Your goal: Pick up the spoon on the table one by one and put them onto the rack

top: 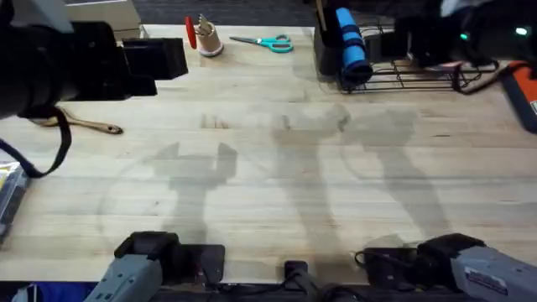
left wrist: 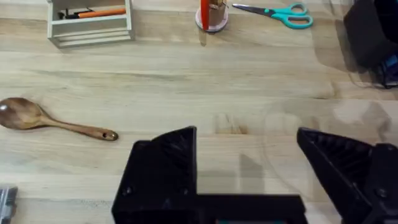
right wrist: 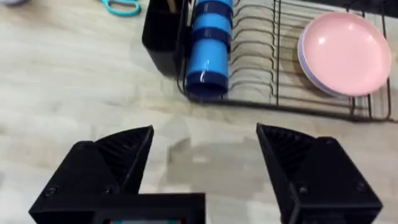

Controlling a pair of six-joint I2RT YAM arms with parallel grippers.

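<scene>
On pale plank table [left wrist: 186, 81], slim wooden spoon [left wrist: 53, 121] lies flat.

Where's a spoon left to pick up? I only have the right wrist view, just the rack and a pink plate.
Observer: One wooden spoon lies on the table, over on its left side.
Operator: Is the left gripper on it?
Observer: No. The left gripper is open over bare wood, and the spoon lies apart from it.
Operator: Anything close to the spoon?
Observer: A beige box stands beyond it, not touching.
</scene>
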